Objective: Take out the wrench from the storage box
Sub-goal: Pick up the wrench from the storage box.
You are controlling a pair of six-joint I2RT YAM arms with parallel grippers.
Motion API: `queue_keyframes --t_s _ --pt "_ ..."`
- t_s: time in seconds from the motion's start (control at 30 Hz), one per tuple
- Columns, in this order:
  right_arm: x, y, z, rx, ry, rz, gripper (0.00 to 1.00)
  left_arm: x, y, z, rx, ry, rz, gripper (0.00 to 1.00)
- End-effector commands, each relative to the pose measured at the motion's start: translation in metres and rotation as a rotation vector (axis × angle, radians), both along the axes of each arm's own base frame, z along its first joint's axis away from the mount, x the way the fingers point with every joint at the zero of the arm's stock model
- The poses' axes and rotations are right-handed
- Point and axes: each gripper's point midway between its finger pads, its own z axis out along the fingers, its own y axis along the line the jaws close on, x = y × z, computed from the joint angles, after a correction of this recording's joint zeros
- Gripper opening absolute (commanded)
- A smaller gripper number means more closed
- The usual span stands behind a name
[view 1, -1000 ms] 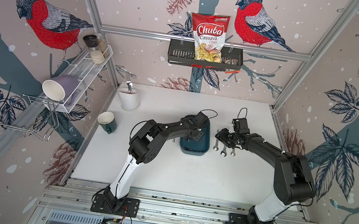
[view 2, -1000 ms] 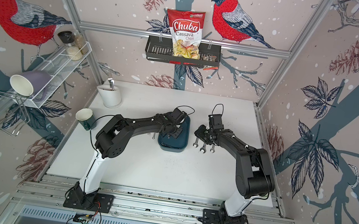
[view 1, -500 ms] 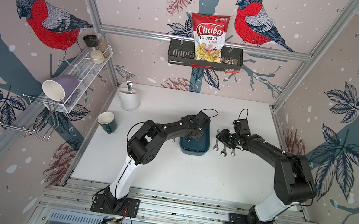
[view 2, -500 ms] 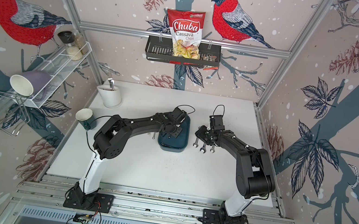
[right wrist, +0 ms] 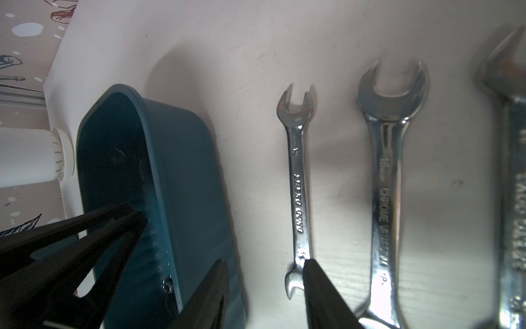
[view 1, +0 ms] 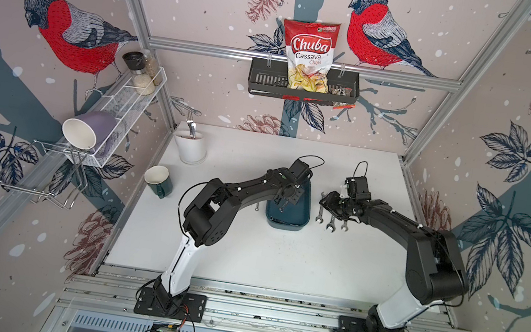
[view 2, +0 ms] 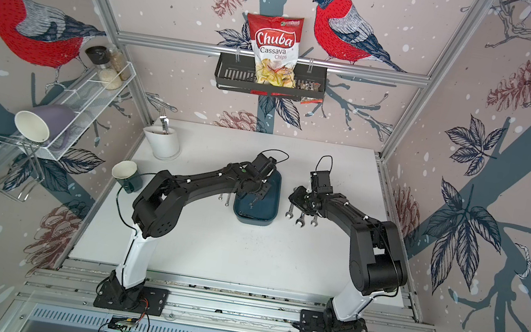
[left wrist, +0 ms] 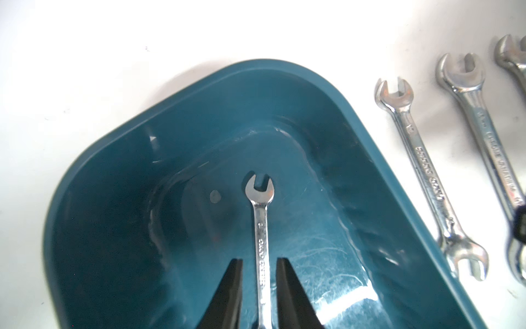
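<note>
The dark teal storage box [view 1: 285, 226] [view 2: 253, 222] stands mid-table. A small silver wrench [left wrist: 260, 222] lies flat on its floor, and its end also shows in a top view [view 1: 282, 207]. My left gripper [left wrist: 259, 260] is down inside the box and open, one finger on each side of the wrench's shaft with a gap on both sides. My right gripper [right wrist: 264, 262] hovers open just right of the box [right wrist: 182, 171]. One of its fingers is by the box wall, and the other is over a small wrench [right wrist: 299, 182] on the table.
Three wrenches [view 1: 331, 220] lie side by side on the table right of the box, and another wrench end [view 1: 256, 207] shows left of it. A teal mug [view 1: 157, 180] and a white utensil holder [view 1: 190, 147] stand at the back left. A black wall basket [view 1: 301, 87] holds a chips bag.
The left gripper's jaws have parted around the wrench in the box. The left arm shifted only slightly, and the right arm has stayed still.
</note>
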Motion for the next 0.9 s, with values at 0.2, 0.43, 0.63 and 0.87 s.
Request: queue_keyframes --t_s 0.2,0.43,0.63,0.87 --pt "0.001 0.0 0.003 0.006 -0.019 0.012 0.48 -0.005 0.003 -0.035 0.064 0.039 -0.008 0.41" --pt "0.001 0.0 0.002 0.006 -0.017 0.014 0.48 -0.008 0.009 -0.058 0.128 0.06 -0.002 0.42" --pt "0.001 0.0 0.002 0.009 -0.015 0.015 0.48 -0.013 0.009 -0.066 0.129 0.077 -0.004 0.35" --pt "0.001 0.0 0.002 0.01 -0.015 0.017 0.48 -0.009 0.004 -0.052 0.096 0.057 -0.005 0.18"
